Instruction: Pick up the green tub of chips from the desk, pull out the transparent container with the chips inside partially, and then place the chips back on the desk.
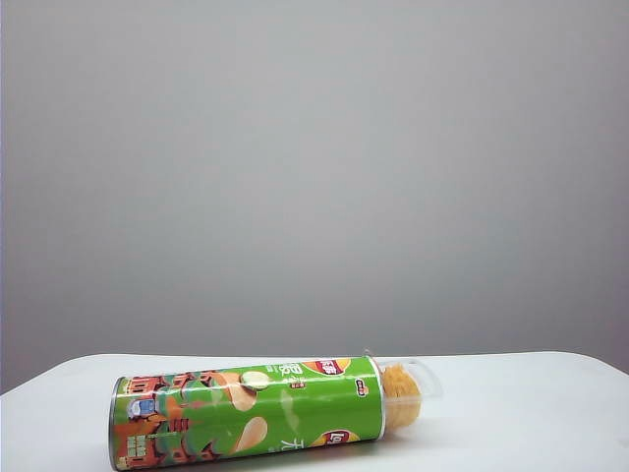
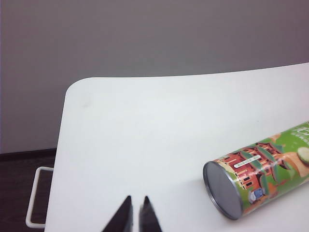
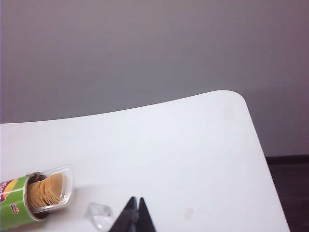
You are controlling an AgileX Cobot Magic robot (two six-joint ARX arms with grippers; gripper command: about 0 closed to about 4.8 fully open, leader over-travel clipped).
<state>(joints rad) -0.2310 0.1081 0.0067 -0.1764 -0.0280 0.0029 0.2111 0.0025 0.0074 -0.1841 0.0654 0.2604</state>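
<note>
A: Nearest first — where are the two grippers?

B: Both back at the near edge of the surface, clear of everything. The left gripper has its fingers clenched on nothing, with the tub's closed end off to one side. The right gripper is clenched and empty too, near a small clear piece — a lid perhaps, I cannot tell.

A: And the tub?

B: The tub lies on its side close to the near edge, left of the middle. Its long axis runs roughly along that edge, rising slightly to the right in the exterior view. The silver-rimmed closed end faces the left side; the open mouth faces right.

A: Is the tray out?

B: Partly. The clear tray sticks out of the mouth, with the chips showing through it.

A: So which step is this?

B: I judge the last one done: tub on the surface, tray partly drawn, both arms free. Next calls for little — keep clear of the tub so it does not roll.

A: Beyond it?

B: Bare surface to the far edge, then a grey wall.
</note>
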